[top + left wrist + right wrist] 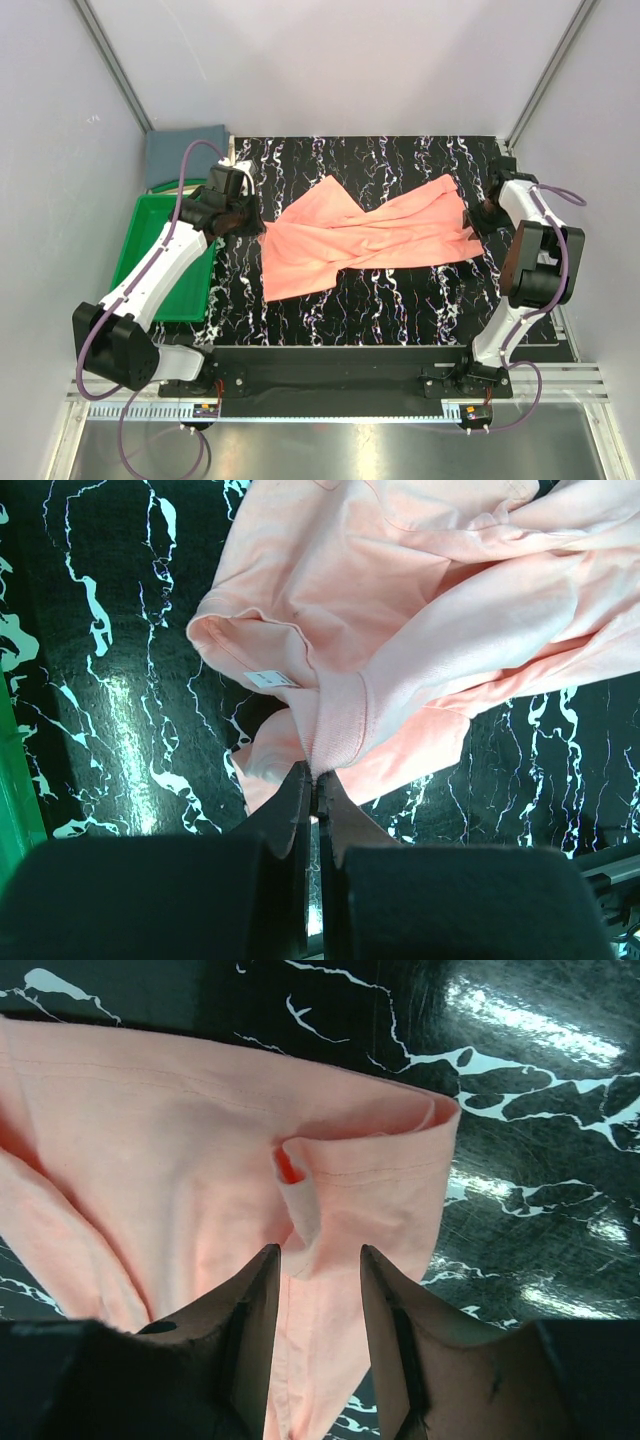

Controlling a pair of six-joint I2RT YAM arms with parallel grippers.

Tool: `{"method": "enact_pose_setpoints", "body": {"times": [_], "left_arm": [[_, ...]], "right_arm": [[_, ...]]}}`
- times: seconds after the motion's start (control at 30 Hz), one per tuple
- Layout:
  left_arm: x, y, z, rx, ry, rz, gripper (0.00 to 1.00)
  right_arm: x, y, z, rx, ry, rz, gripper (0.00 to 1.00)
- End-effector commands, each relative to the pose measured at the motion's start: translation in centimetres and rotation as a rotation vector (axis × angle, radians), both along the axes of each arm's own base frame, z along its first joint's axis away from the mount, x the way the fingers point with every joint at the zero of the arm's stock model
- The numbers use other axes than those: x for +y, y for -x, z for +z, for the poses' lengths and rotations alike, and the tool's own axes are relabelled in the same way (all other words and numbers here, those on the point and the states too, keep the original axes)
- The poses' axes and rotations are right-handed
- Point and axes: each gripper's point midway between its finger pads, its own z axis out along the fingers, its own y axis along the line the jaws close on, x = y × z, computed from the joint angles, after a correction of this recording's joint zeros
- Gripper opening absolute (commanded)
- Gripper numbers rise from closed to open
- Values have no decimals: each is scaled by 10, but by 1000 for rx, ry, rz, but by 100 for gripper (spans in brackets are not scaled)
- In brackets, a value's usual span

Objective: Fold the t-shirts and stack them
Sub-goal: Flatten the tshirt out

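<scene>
The salmon-pink t-shirt (pixel 370 235) lies crumpled and stretched across the black marbled table. My left gripper (pixel 250 222) is at its left end. In the left wrist view that gripper (pixel 318 772) is shut on the ribbed neck edge of the pink shirt (pixel 400 600), next to the white neck label (pixel 270 678). My right gripper (pixel 474 222) is at the shirt's right end. In the right wrist view it (pixel 320 1250) is open, its jaws standing apart over a folded hem of the pink shirt (pixel 180 1140). The slate blue-grey t-shirt (pixel 185 155) lies folded at the back left corner.
A green plastic tray (pixel 150 290) sits on the table's left side, under my left arm. The marbled table top (pixel 400 300) shows in front of and behind the pink shirt. Grey walls close in on the left, back and right.
</scene>
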Motion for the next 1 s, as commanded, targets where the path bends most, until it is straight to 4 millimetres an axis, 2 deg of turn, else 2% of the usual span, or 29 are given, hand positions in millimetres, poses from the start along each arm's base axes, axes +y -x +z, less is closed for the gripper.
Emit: {"method": "enact_pose_setpoints", "body": {"times": [0.0,0.03,0.13,0.33,0.43,0.47,0.5,0.57,0.6,0.63,0.7,0.73,0.8,0.83,0.87,0.9,0.93,0.97], "left_arm": [[-3,-9,13,-53,25,-6,0],[-3,-9,13,-51,24,-6,0],[-3,-9,11,-47,24,-7,0],[-2,-9,9,-43,21,-1,0],[-3,-10,9,-40,22,-3,0],[-2,-10,9,-39,22,0,0],[-1,-10,9,-40,18,2,0],[2,-8,17,-54,15,16,0],[6,-7,22,-66,2,33,0],[9,-6,41,-115,1,51,0],[26,-7,59,-170,-49,125,0],[29,-9,81,-227,-42,141,0],[32,-15,99,-275,-48,149,0],[29,-24,109,-293,-44,146,0],[26,-29,112,-296,-43,142,0],[24,-40,104,-269,-54,141,0],[21,-49,115,-290,-42,142,0],[21,-55,118,-291,-38,150,0]], "right_arm": [[1,-12,-5,-44,-5,-32,45],[-1,-19,-7,-71,-2,-32,45],[0,-24,-19,-71,-16,-23,44],[1,-14,-36,-18,-35,-36,42],[-4,-12,-31,-26,-12,-36,29],[-6,-12,-26,-36,-1,-30,17],[-11,-11,-20,-40,29,-20,13],[-22,-10,6,-79,95,-17,1],[-28,-7,16,-81,129,3,0],[-32,1,36,-90,162,9,0],[-44,15,59,-83,230,22,0],[-50,21,79,-123,254,8,0],[-56,32,97,-154,287,3,0],[-57,37,116,-207,303,-12,0],[-58,42,122,-221,313,-17,0],[-56,46,137,-268,322,-23,0],[-56,47,144,-290,324,-27,0],[-53,47,149,-311,318,-21,0]]}}
